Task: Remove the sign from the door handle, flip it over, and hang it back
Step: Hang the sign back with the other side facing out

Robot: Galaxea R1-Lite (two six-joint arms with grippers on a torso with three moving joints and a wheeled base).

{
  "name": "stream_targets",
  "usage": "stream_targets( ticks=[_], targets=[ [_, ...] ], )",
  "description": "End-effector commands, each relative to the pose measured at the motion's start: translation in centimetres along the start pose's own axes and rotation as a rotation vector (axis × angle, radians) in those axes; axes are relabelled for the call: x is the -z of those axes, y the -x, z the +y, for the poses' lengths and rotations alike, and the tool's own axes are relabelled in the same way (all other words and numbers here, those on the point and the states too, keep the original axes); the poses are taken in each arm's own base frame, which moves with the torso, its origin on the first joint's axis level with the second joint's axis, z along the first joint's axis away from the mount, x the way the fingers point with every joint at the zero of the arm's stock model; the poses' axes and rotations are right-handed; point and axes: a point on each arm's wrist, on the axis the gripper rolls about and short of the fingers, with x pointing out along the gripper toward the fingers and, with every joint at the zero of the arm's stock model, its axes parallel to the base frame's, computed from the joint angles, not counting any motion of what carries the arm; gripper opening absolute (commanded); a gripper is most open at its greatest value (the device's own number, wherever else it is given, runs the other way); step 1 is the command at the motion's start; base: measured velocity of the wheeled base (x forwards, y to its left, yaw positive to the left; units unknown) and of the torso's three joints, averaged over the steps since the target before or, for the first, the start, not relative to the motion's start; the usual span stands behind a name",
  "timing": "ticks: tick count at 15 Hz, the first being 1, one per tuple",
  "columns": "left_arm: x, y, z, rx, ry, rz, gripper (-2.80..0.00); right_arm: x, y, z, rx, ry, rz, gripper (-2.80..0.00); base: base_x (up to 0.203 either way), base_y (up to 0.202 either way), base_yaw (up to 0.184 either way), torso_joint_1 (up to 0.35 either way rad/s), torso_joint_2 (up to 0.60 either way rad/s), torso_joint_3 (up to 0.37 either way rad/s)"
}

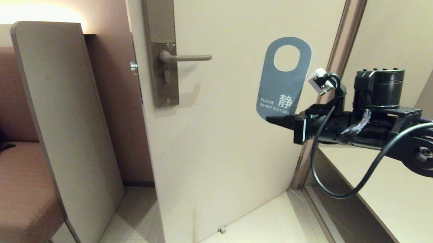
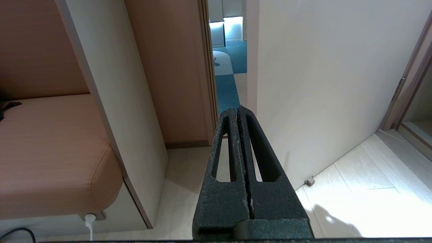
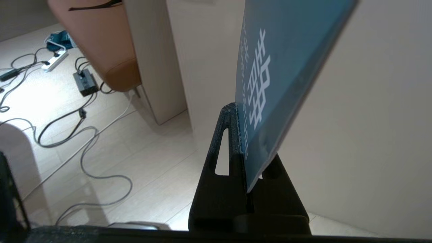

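The sign (image 1: 283,84) is off the handle, held upright in the air to the right of it. Its blue face with white DO NOT DISTURB lettering faces the head camera, round hole at the top. My right gripper (image 1: 276,120) is shut on the sign's (image 3: 270,84) bottom edge, and the card stands clamped between the black fingers (image 3: 231,141). The door handle (image 1: 186,57), a grey lever on a tall brownish lock plate (image 1: 159,48), is bare. My left gripper (image 2: 239,113) is shut on nothing and parked low, pointing forward toward the door's edge.
The cream door (image 1: 219,136) stands ajar, with its frame (image 1: 340,57) just behind my right arm. A beige panel (image 1: 64,128) and an orange-brown seat (image 1: 9,192) stand left of the door. Cables and a power strip (image 3: 54,60) lie on the floor.
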Motion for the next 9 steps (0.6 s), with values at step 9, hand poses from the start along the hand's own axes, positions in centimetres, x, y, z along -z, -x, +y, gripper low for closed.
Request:
stream_targets(
  ticks=[9],
  targets=[
    [0.0,0.0,0.0,0.000,0.000,0.002,-2.80,-0.4,-5.6,-1.2,-0.020,0.024,-0.010,-2.80,0.000,0.000,0.000,0.000,0.00,0.000]
  ],
)
